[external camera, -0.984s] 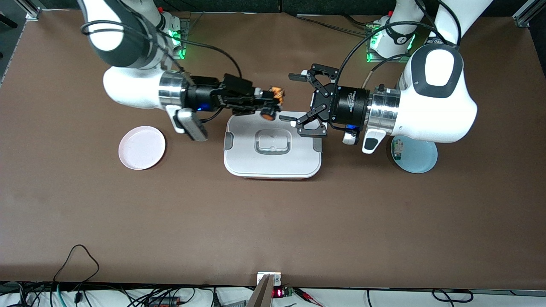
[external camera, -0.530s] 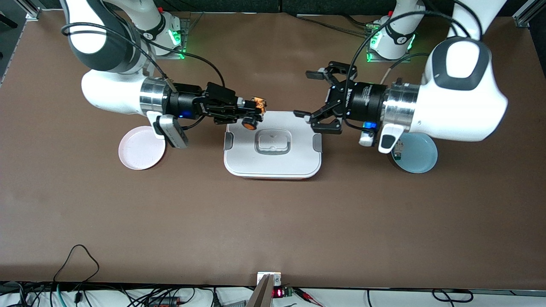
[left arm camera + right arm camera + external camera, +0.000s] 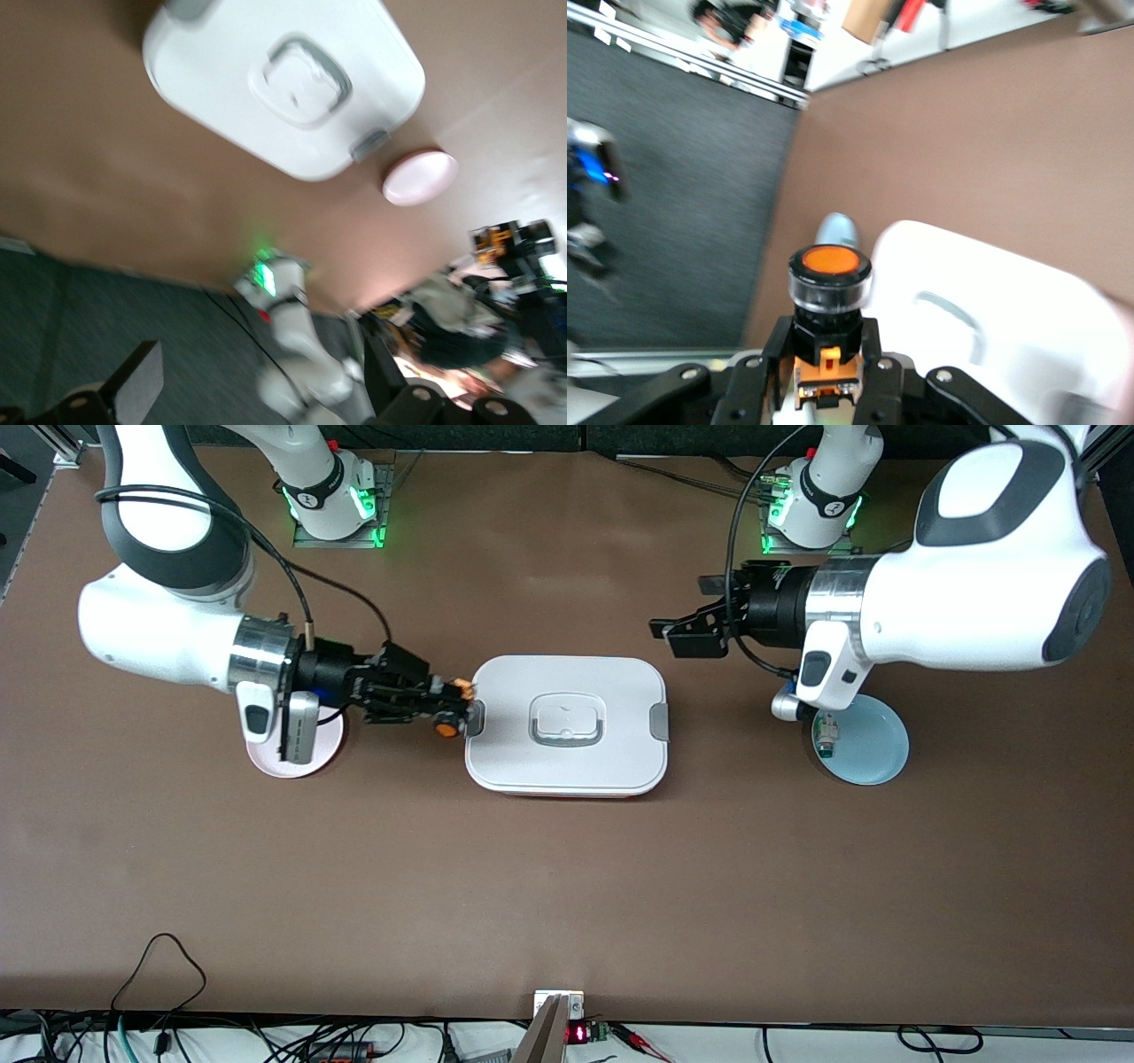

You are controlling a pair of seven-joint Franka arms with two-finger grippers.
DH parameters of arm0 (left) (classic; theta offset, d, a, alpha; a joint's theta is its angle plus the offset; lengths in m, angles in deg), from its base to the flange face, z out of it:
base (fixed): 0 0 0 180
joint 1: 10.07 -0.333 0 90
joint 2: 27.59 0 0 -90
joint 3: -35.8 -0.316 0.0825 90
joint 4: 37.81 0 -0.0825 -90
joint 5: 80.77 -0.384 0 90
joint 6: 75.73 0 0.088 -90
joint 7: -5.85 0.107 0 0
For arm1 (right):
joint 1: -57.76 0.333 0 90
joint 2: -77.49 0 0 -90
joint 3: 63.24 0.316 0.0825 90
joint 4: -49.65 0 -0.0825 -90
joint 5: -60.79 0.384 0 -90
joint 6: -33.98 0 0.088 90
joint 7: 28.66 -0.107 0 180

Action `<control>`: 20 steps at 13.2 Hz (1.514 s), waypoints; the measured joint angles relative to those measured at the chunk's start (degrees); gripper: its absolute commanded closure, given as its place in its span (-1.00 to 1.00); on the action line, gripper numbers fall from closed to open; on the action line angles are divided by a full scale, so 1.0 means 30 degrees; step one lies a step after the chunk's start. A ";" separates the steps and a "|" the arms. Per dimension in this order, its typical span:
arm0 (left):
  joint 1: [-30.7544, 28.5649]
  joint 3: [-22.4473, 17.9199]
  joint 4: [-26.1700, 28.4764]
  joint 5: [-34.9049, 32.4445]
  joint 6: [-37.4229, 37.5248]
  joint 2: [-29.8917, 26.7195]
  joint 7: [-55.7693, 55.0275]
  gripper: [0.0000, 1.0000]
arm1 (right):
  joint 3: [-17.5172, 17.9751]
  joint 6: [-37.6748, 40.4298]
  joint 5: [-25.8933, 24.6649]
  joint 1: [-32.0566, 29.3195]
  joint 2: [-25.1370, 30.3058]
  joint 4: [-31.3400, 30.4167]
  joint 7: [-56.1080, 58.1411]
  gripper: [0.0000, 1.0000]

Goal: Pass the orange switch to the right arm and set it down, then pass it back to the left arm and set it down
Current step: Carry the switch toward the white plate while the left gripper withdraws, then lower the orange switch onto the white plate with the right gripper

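1. Since a second ago I see both arms pulled apart: the right claw (image 3: 452, 707) has swung off the box lid toward the right arm's end and now hangs just beside the box's (image 3: 567, 726) grey side clip.
2. It stays clamped on the orange switch (image 3: 447, 722), whose round orange-faced end shows clearly in the right wrist view (image 3: 829, 266), between the black fingers (image 3: 873, 354).
3. The left claw (image 3: 687, 624) has drawn back toward its own base and sits over bare worktop, clear of the box, its fingers spread wide with nothing in them.
4. The box has not moved; its lid is on.
5. The pink plate (image 3: 306, 757) is now partly covered by the right wrist; the blue plate (image 3: 873, 740) holds a small white-and-green part (image 3: 827, 735).
6. The worktop (image 3: 567, 886) is a plain brown sheet; cables (image 3: 159, 965) lie along its edge nearest the front camera, and green lights glow at both arm bases.
7. I can read no writing anywhere.
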 measured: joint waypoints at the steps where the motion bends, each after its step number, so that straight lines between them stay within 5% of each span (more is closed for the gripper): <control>1: -0.0013 -0.0023 -0.0016 -0.1168 0.0586 -0.0244 0.0932 -0.99 | -0.0007 0.0156 -0.1380 -0.0357 -0.0015 -0.0032 0.0284 0.35; 6: -0.0111 -0.0127 -0.0045 -0.7606 0.3359 -0.1658 0.5426 -1.00 | -0.0031 0.1481 -0.8467 -0.2398 -0.0604 -0.0192 0.2290 0.35; 12: -0.0099 -0.0070 0.0043 -0.9648 0.3646 -0.1960 0.6396 -1.00 | 0.0148 0.1611 -1.9030 -0.2749 -0.1146 -0.0235 0.3750 0.35; 16: 0.0172 -0.0492 0.1612 -1.0103 0.2663 -0.3292 0.7568 -1.00 | 0.0145 0.1631 -2.2993 -0.2819 -0.1572 -0.0313 0.8046 0.35; 20: 0.0225 -0.3058 0.3950 -1.0152 0.1572 -0.5234 1.2411 -1.00 | 0.0106 0.0793 -2.5174 -0.3235 -0.1798 -0.1382 1.2429 0.35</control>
